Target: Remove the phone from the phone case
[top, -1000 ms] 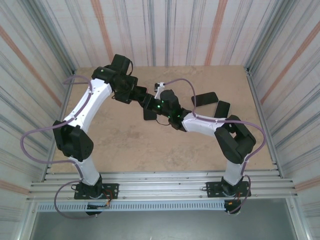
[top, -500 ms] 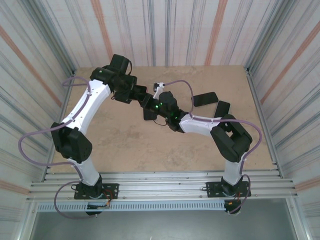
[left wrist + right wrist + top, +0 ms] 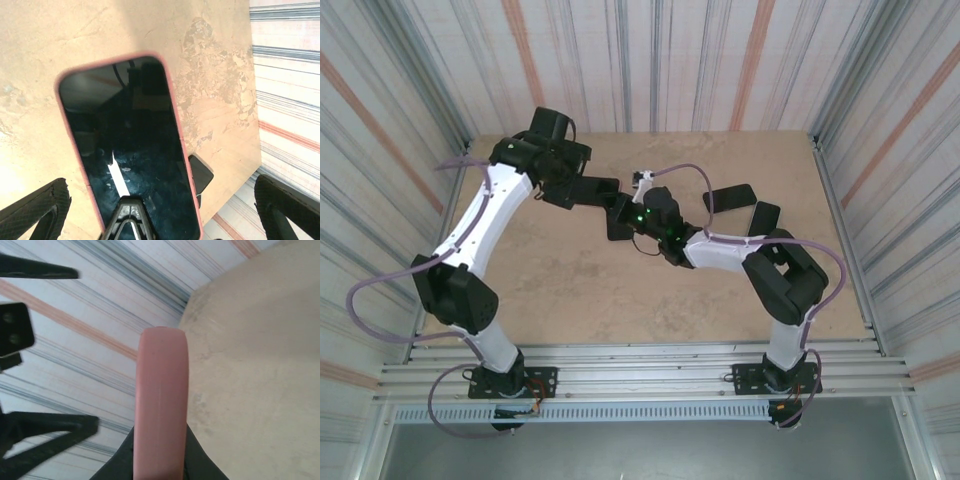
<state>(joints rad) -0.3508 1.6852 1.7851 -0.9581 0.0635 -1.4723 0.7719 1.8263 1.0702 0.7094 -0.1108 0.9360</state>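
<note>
Change since earlier frame: the left arm has risen slightly. The left pincer (image 3: 598, 188) has released and sprung wide, and the right pincer (image 3: 160, 462) has tightened.
Left pincer state: fully spread, with its fingers standing either side of the device in the left wrist view and touching nothing.
Right pincer state: narrow, clamped on the lower end of the pink flexible phone case (image 3: 161, 400).
Phone location: the black glass-fronted phone (image 3: 127, 150) is seated in the pink flexible phone case. The pink rim runs unbroken round the top end and both long sides.
Position: the cased phone is held above the beige stone-patterned worktop (image 3: 570, 290), near its middle, between the two arms.
Other items: two dark slab-shaped devices (image 3: 730, 197) lie to the right, well apart from the work.
Task meaning: the release came without separation, so extraction is judged not yet achieved.
Next requirement: the left pincer probably needs a fresh hold on a rim corner to peel it back.
Risk: a one-sided hold may let the cased phone pivot.
</note>
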